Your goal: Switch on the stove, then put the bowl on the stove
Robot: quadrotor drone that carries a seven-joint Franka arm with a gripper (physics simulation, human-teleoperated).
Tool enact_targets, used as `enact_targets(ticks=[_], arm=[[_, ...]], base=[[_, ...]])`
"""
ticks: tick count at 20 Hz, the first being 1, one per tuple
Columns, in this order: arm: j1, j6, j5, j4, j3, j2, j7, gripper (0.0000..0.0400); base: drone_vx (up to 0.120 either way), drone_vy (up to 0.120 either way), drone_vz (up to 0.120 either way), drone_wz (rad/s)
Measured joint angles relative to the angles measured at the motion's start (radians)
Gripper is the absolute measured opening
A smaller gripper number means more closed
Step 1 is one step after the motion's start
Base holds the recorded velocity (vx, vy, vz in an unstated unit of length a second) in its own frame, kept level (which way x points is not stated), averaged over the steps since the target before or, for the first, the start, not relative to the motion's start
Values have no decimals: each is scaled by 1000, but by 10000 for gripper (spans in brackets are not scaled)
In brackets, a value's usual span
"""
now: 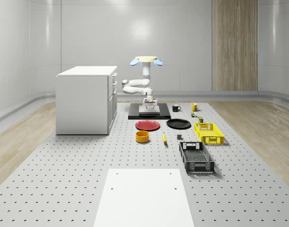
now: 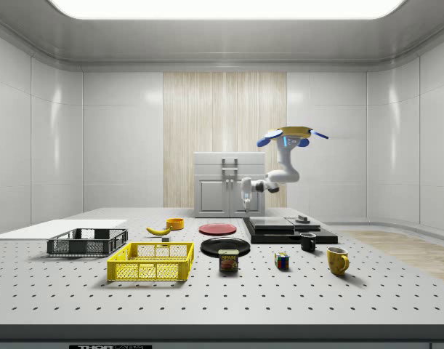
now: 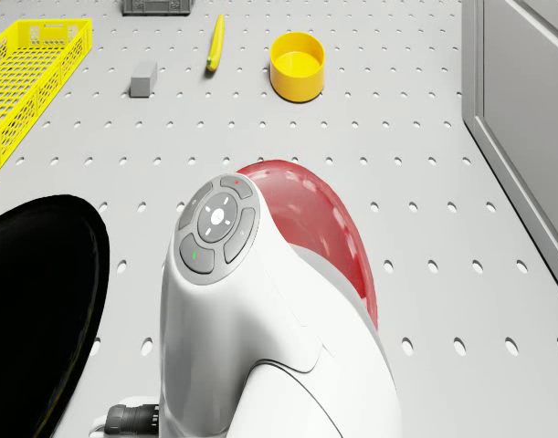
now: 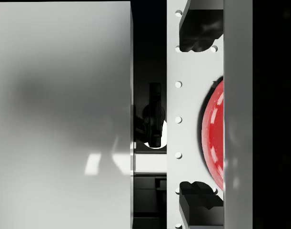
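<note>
Grey perforated tabletop [image 1: 64, 161] fills the floor of a pale panelled room, with a white cabinet [image 1: 85, 99] at the whole-scene view's left. At upper centre of that view the drone [image 1: 146, 60] hovers over the flat black stove [image 1: 149, 113], its white arm bent down so the gripper [image 1: 149, 100] hangs just above the stove's plate; whether the jaws are open I cannot tell. Nearer the camera, the round yellow bowl [image 1: 143, 136] sits on the table, just past a red plate [image 1: 147, 125] and well apart from the stove.

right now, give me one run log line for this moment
drone: hovering over black flat stove | gripper: low above stove | yellow round bowl: on table, beside red plate, untouched
</note>
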Motion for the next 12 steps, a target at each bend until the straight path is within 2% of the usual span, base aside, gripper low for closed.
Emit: enact_targets(ticks=[12], arm=[[-4,10,5,1,1,-11,3,400]], base=[[120,0,0,0]])
